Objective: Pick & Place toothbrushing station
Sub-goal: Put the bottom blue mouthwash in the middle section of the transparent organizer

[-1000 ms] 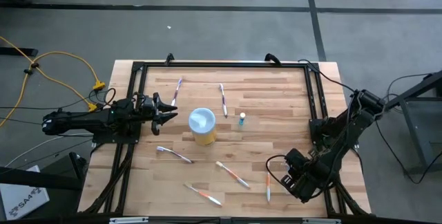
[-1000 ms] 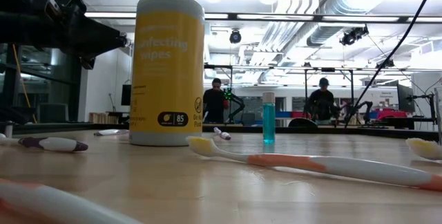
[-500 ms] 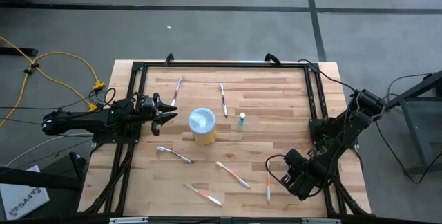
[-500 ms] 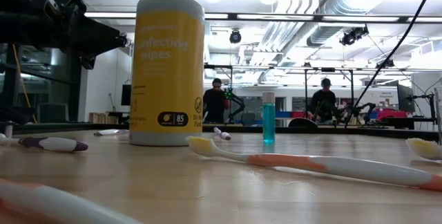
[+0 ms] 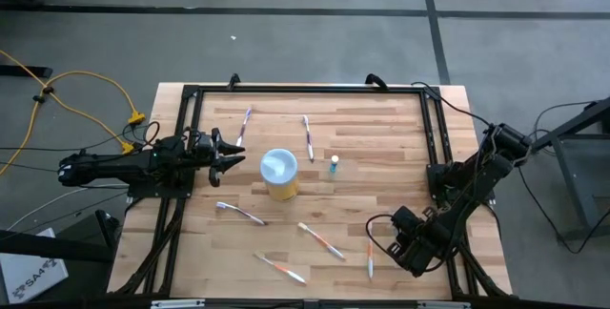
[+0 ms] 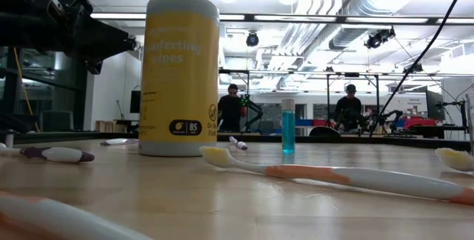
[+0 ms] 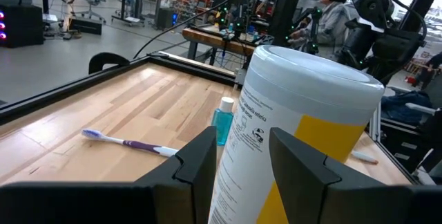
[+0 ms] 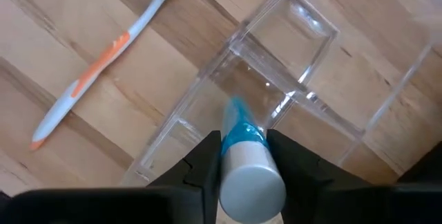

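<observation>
My right gripper (image 8: 245, 156) hangs at the table's near right corner (image 5: 408, 240), shut on a small bottle (image 8: 243, 141) with a teal lower end and a pale grey upper end. It is held over a clear plastic holder (image 8: 290, 23) with several compartments that lies on the wood. A second teal bottle (image 5: 334, 164) stands upright mid-table. Several toothbrushes lie flat on the table: orange ones (image 5: 321, 240) (image 5: 370, 257) (image 5: 279, 268) and purple ones (image 5: 247, 118) (image 5: 308, 137). My left gripper (image 5: 233, 152) is open and level at the left, short of a yellow wipes canister (image 5: 279, 174). My right gripper pinches the small bottle by its sides (image 8: 231, 156) between its two fingers, which come from above and point down. The bottle stands roughly upright in the hold, pale end up, teal end (image 8: 238, 110) down over the holder's dividers. Whether the teal end touches the holder I cannot tell.
The wipes canister (image 7: 304, 134) stands upright mid-table right in front of my left gripper's fingers (image 7: 197, 162). A black frame (image 5: 305, 88) rims the tabletop. People stand in the room beyond the table (image 6: 232, 107).
</observation>
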You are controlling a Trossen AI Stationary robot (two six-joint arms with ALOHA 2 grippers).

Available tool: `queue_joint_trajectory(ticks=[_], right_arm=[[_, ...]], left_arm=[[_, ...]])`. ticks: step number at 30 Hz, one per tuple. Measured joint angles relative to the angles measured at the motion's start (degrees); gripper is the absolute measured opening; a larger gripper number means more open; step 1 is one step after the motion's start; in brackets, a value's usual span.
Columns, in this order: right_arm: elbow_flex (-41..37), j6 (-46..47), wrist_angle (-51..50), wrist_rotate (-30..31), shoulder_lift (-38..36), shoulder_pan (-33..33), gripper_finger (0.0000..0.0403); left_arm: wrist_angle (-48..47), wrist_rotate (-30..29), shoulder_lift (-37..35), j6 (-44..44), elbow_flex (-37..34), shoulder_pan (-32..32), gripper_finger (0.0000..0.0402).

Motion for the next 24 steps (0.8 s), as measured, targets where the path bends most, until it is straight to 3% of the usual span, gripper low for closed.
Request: queue_joint_trajectory(ticks=[10,24], right_arm=[[0.0,-0.1,0.4,0.0,0.0,0.0,0.0137],[0.1,-1.1,0.4,-0.5,-0.7,0.0,0.0146]], left_arm=[[0.0,0.0,0.0,0.0,0.0,0.0,0.013],[0.0,0.1,0.0,0.0,0.0,0.0,0.013]])
